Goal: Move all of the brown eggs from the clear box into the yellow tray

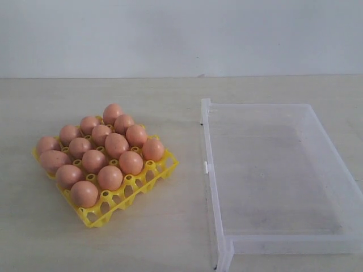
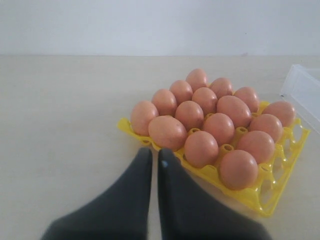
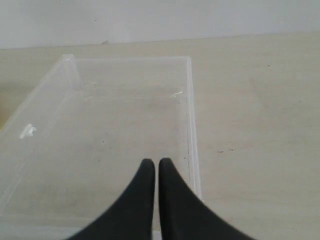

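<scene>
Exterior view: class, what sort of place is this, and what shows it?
Probably a test bench, not a kitchen: a plain table against a blank wall, with a yellow tray of brown eggs beside a clear box.

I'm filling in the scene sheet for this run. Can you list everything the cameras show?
brown eggs: sixteen, orange-brown, all seated in the yellow tray
yellow tray: one, bright yellow, on the table left of the clear box, some edge cups unfilled
clear box: one, transparent, on the table's right side, no egg in it
table: one, pale beige, under everything
wall: one, white, behind the table
left gripper: one, black, shut, held back from the tray
right gripper: one, black, shut, short of the clear box
</scene>
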